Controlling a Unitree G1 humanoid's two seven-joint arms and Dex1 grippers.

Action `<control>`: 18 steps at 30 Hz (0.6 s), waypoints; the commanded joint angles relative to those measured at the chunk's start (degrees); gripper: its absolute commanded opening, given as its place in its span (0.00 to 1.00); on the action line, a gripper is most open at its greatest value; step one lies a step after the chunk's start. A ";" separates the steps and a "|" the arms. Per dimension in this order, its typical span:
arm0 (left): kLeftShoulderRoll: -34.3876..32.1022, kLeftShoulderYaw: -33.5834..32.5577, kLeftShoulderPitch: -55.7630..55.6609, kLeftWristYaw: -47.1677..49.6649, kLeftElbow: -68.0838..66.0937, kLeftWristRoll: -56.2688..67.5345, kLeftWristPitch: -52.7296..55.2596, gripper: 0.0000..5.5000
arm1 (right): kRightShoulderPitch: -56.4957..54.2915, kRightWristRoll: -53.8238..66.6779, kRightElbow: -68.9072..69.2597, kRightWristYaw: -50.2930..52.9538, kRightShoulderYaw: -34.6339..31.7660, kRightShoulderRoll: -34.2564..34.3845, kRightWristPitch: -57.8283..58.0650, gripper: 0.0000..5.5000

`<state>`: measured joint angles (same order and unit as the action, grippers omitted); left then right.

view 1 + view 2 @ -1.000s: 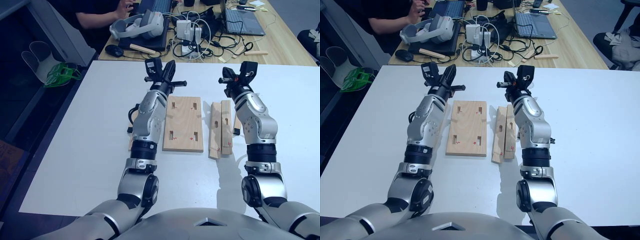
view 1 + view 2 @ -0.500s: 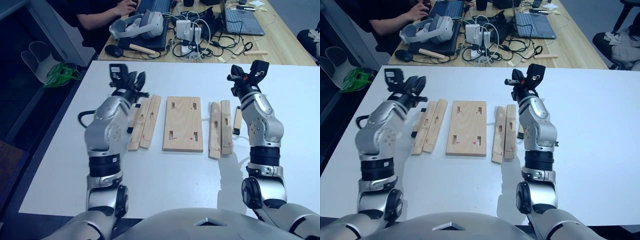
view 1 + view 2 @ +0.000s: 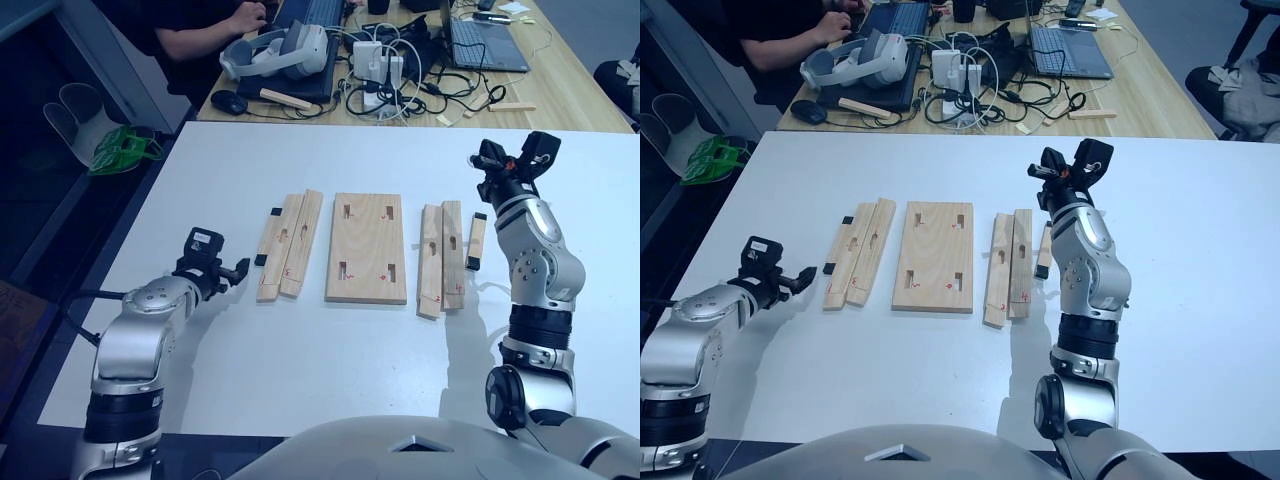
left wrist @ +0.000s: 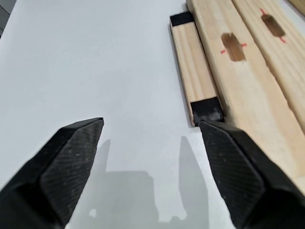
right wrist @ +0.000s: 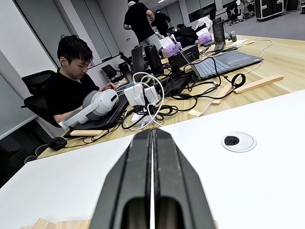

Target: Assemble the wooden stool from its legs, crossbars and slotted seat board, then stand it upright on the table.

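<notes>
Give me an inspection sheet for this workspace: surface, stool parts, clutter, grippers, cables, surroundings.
Surface: white table, parts lying flat on it.
Job's things: seat board in the middle; left legs and left crossbar on one side, right legs and right crossbar on the other; nothing joined yet.
Clutter: headset and mouse on the desk behind.
Grippers: left gripper open, low over bare table beside the left crossbar; right gripper shut, empty.
Cables: tangle on the desk.
Surroundings: wooden desk, laptop.
</notes>
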<state>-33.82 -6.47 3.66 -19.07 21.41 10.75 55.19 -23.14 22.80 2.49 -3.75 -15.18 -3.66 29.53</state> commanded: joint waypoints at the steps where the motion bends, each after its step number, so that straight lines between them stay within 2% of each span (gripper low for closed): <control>1: -2.02 1.10 0.67 -2.09 0.89 0.72 3.81 0.71 | -0.47 0.76 0.21 0.53 -0.55 -0.53 0.68 0.00; 14: 1.94 3.02 -3.92 -3.00 2.05 3.83 8.72 0.71 | -1.49 1.11 -1.36 0.98 -1.40 -0.55 -0.27 0.00; 18: 3.52 4.48 -5.27 -0.91 -1.52 2.43 7.35 0.71 | -2.17 0.81 -1.41 1.12 -0.71 0.03 -0.41 0.00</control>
<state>-30.83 -2.69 -1.03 -21.06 21.59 14.36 62.93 -23.81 23.28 1.33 -3.06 -16.34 -3.73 29.19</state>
